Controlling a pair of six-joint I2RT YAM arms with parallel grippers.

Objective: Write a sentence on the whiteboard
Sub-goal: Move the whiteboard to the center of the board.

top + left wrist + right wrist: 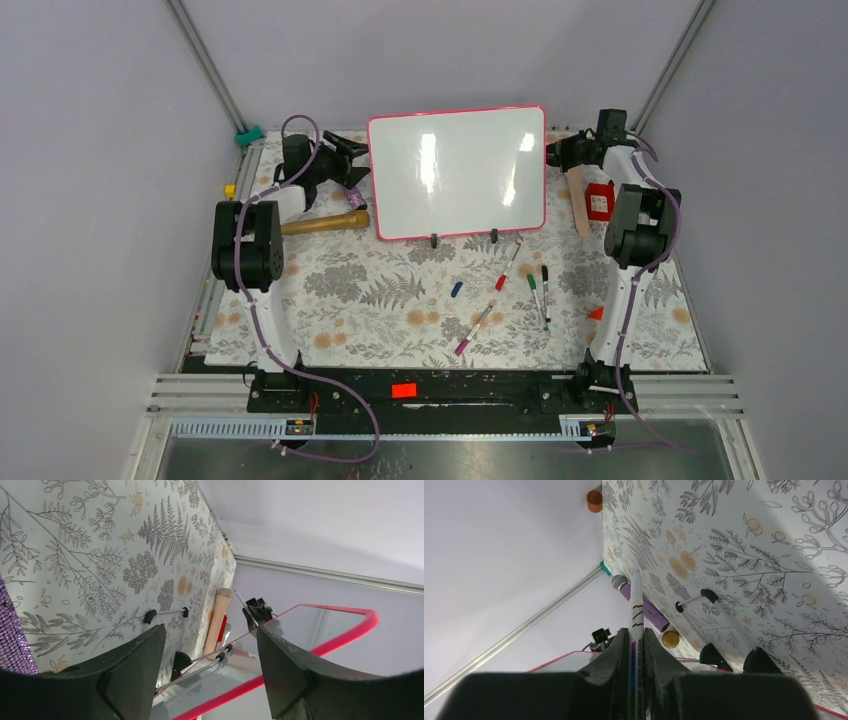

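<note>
The whiteboard is seen from above, standing at the far middle of the counter. Most clearly in the right wrist view is a white marker revealed, pinched tight in the right end effector. The left end effector is spread wide, the board's pink-red rim framed in its gap.

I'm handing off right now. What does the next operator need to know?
Left gripper: open, at the left edge of the glossy white, pink-rimmed whiteboard, which stands at the back.
Right gripper: shut on a white board marker, by the board's right edge.
Done: marker in grasp.
Left: the whole sentence; the board face shows no writing.
</note>
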